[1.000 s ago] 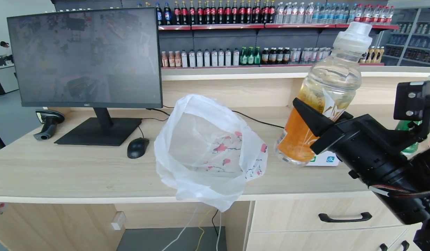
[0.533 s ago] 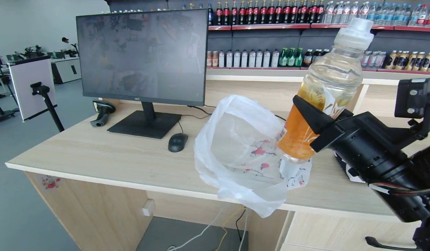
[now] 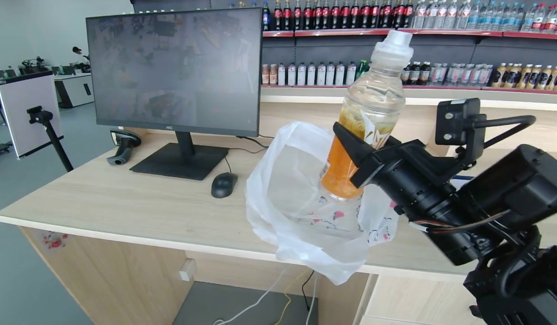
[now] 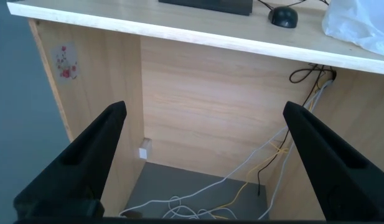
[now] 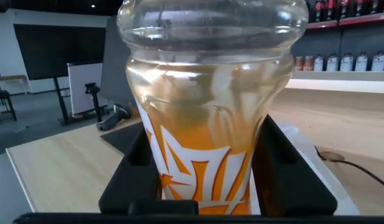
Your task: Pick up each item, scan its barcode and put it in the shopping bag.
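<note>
The bottle [image 3: 371,113] is clear plastic with a white sports cap and a bulging, ribbed shoulder. Orange drink fills its lower part, and the upper part is clear. An orange and white label wraps its waist. It is held in the air, tilted so the cap leans toward the robot's right and the base points down at the open mouth of the shopping bag [image 3: 296,198]. In the head view the base overlaps the bag's opening. Whether it is already below the rim I cannot tell.

The bag is thin white plastic with a red flower print. It stands crumpled at the front edge of the table [image 3: 102,203], and one fold hangs over that edge.

The right gripper [image 3: 360,141] has its jaws closed on the bottle's labelled waist, one black finger on each side. The right wrist view shows both fingers pressed against the label [image 5: 207,168].

The left gripper [image 4: 204,155] hangs low in front of the table, below its front edge. Its jaws are spread wide with nothing between them.

Toward the table's back left stand a monitor [image 3: 174,67], a black mouse [image 3: 224,184] and a handheld scanner [image 3: 122,146].
</note>
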You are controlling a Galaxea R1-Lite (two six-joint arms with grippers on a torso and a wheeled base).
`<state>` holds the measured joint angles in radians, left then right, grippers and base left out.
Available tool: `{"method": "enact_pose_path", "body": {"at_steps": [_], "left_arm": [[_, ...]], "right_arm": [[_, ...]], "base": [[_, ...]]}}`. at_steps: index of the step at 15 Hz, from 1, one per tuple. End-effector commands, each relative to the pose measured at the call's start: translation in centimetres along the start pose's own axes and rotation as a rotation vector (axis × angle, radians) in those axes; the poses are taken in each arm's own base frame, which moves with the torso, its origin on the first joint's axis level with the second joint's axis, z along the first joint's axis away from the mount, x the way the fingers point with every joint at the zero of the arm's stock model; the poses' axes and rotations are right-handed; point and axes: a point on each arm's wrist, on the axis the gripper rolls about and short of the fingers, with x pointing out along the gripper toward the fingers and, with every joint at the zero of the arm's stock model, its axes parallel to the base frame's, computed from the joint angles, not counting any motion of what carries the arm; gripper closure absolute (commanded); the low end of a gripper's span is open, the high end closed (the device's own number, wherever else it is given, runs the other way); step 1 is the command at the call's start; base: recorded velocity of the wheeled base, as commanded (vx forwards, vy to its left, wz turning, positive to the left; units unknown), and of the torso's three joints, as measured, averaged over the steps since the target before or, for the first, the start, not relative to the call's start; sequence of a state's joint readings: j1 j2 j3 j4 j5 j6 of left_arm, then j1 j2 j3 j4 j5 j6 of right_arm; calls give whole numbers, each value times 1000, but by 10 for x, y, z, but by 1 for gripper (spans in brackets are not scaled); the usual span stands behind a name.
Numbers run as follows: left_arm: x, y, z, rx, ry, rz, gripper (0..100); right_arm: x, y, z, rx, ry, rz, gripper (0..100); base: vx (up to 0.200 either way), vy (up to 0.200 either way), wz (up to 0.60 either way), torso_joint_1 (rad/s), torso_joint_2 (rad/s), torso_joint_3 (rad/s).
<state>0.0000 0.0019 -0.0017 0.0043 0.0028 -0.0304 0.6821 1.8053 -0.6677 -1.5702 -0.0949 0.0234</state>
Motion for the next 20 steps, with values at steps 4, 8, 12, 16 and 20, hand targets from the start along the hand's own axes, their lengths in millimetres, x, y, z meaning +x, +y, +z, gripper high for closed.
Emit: {"method": "enact_pose_path", "body": {"at_steps": [4, 8, 12, 16, 20], "left_arm": [[0, 0, 0, 0, 0, 0, 0], [0, 0, 0, 0, 0, 0, 0], [0, 0, 0, 0, 0, 0, 0], [0, 0, 0, 0, 0, 0, 0], [0, 0, 0, 0, 0, 0, 0]], "right_arm": [[15, 15, -31, 18, 50, 38, 100], [11, 17, -34, 20, 69, 47, 100], [-2, 25, -39, 24, 118, 74, 100], [-10, 31, -45, 22, 155, 98, 100], [-14, 41, -64, 23, 217, 126, 100]], "base": [[0, 0, 0, 0, 0, 0], [0, 0, 0, 0, 0, 0], [0, 0, 0, 0, 0, 0], [0, 0, 0, 0, 0, 0], [0, 0, 0, 0, 0, 0]]}}
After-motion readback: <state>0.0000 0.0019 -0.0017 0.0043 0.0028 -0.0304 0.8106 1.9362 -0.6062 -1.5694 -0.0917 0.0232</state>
